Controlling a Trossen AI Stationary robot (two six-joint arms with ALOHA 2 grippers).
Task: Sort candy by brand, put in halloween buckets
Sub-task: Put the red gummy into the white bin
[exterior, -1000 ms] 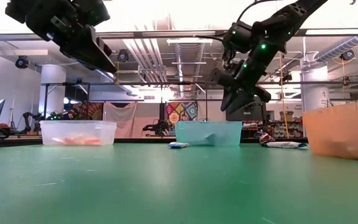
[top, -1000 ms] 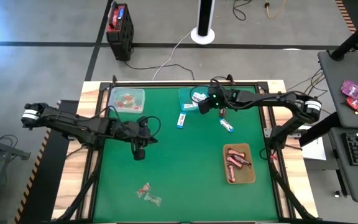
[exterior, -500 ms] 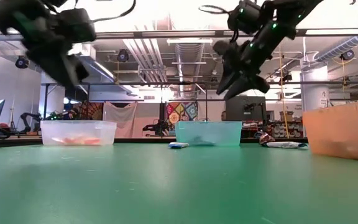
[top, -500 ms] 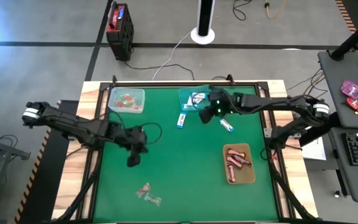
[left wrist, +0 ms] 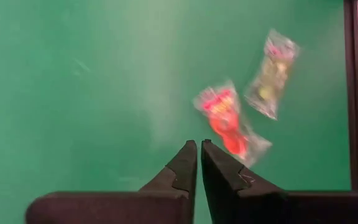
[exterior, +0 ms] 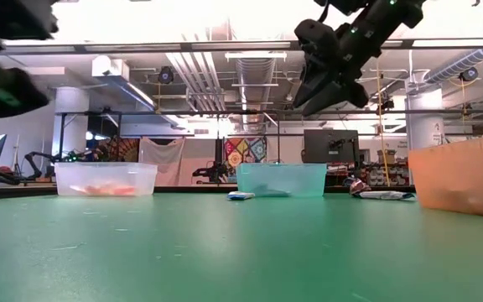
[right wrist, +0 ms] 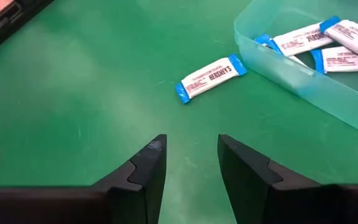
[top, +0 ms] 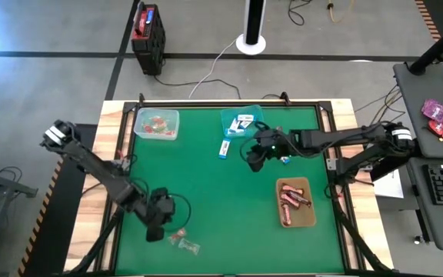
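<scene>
My left gripper [top: 157, 228] is shut and empty, above the table near its near edge, beside two clear twists with red-pink sweets [top: 178, 235] [top: 190, 247]. In the left wrist view [left wrist: 198, 149] the twists [left wrist: 230, 123] [left wrist: 271, 74] lie flat just ahead of its fingertips. My right gripper [top: 253, 158] is open and empty, raised over the table's middle [right wrist: 191, 152]. A white-and-blue packet [right wrist: 210, 76] lies flat on the table next to the teal bucket [right wrist: 303, 68], which holds several such packets. Another packet [top: 282, 157] lies by the right arm.
The mint bucket [top: 158, 124] with red-pink sweets stands at the far left, the teal bucket [top: 239, 121] at the far middle. The amber tray [top: 295, 202] with dark red-brown bars stands at the right. A black frame edges the green mat [top: 206, 192].
My left gripper has swung from the table's middle left toward the near edge and down to the two clear twists. My right gripper has drawn back from over the teal bucket toward the table's middle.
</scene>
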